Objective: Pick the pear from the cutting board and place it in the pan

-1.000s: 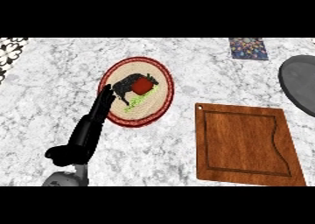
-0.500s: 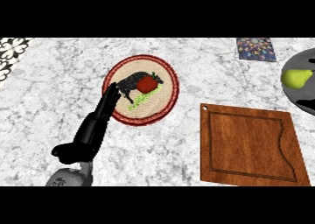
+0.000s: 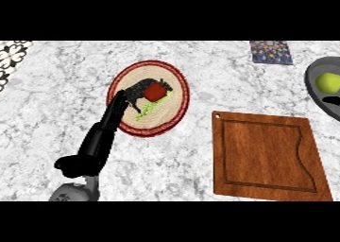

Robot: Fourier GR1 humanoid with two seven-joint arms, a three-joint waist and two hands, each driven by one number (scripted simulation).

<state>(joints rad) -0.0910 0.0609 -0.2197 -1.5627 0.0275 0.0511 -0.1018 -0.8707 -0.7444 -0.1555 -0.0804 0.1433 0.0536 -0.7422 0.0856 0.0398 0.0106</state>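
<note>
Fingers of the left hand are raised just left of a red patch printed on the plate. Green is printed just below the red patch on the same plate. The left forearm is reaching up from the lower left across the counter and over the plate's rim. The pear is sitting in the pan at the right edge, well apart from the board, which is lying bare below the pan and right of the plate. A black bit of the right hand is showing just below the pear, inside the pan; whether it is open or closed I cannot tell.
</note>
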